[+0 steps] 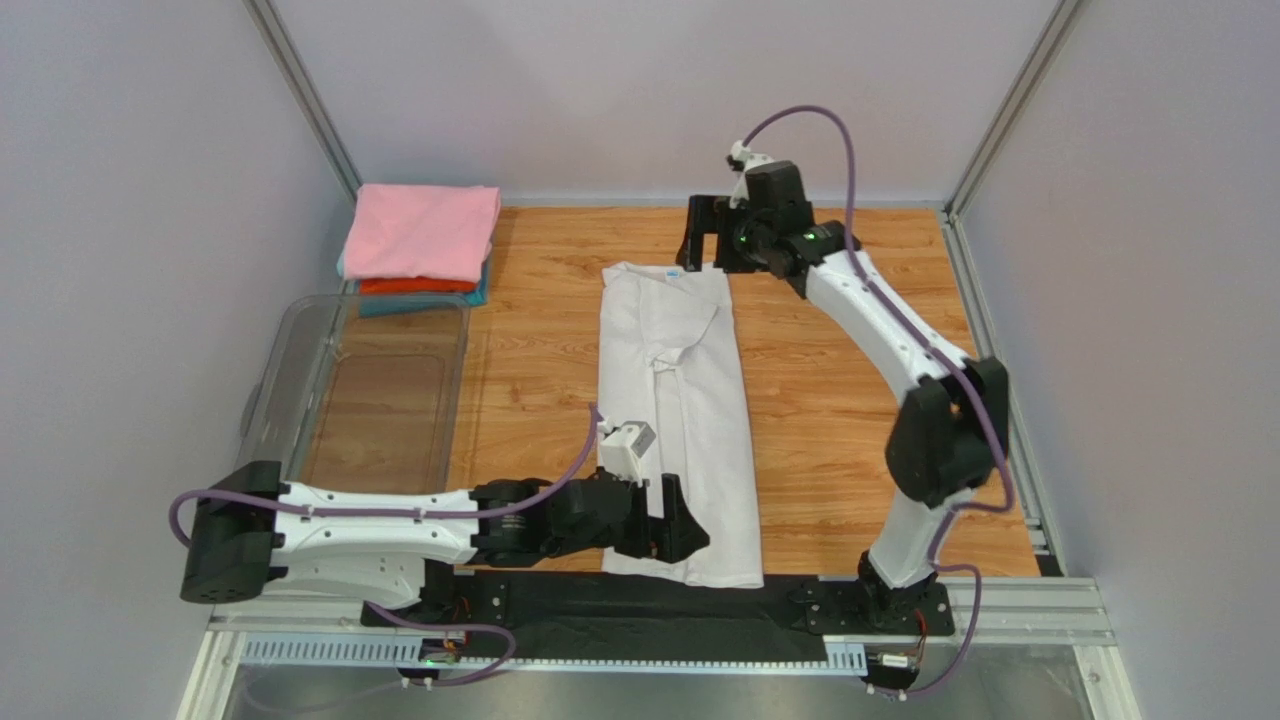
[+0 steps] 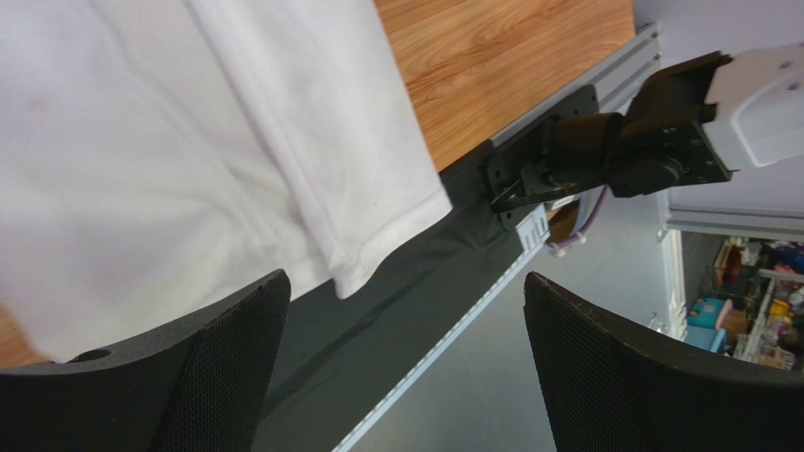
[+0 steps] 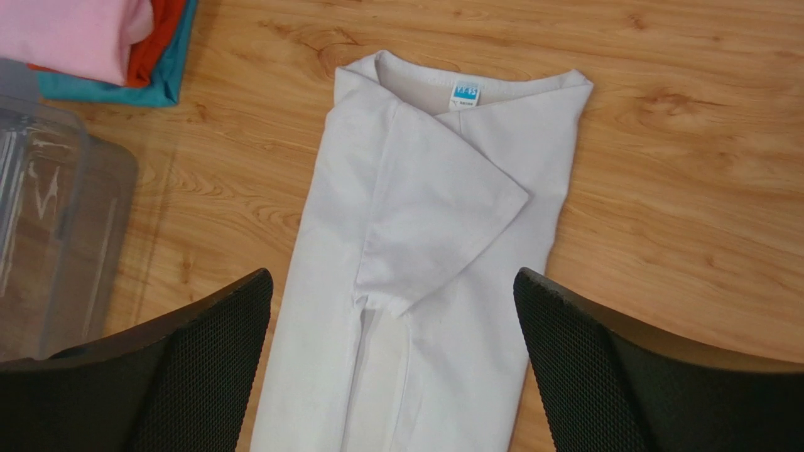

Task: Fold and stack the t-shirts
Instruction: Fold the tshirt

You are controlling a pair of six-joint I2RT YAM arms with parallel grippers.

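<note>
Woodgrain table (image 1: 842, 450) under long, narrow white t-shirt (image 1: 703, 428)

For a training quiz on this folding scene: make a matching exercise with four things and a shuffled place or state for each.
1. white t-shirt
2. pink t-shirt
3. clear bin
4. right gripper

a. on top of the far-left stack
b. open, near the collar
c. mid-table, sides folded in
d. left side, nearer than the stack

Pairs: 1-c, 2-a, 3-d, 4-b.
</note>
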